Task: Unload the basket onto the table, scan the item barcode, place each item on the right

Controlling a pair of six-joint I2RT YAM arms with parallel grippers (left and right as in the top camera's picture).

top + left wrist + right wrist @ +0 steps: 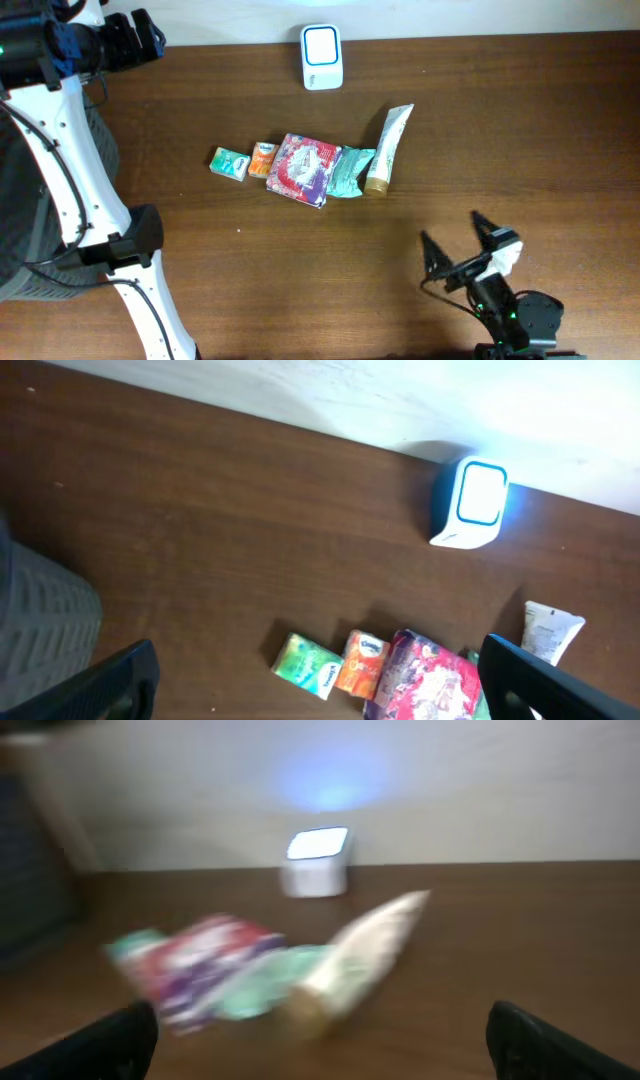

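Observation:
Several items lie in a row mid-table: a green tissue pack, an orange pack, a red and purple packet, a teal packet and a white tube. A white scanner with a blue-lit face stands at the far edge. My left gripper hangs open and empty, well to the left of the row and high above the table, with the green pack and the scanner in its view. My right gripper stands open and empty near the front right, facing the tube. No barcode shows.
The left arm's white links run down the table's left side. A dark grey mesh object sits by the left edge. A white wall strip borders the far edge. Bare wood lies between the items and the front edge.

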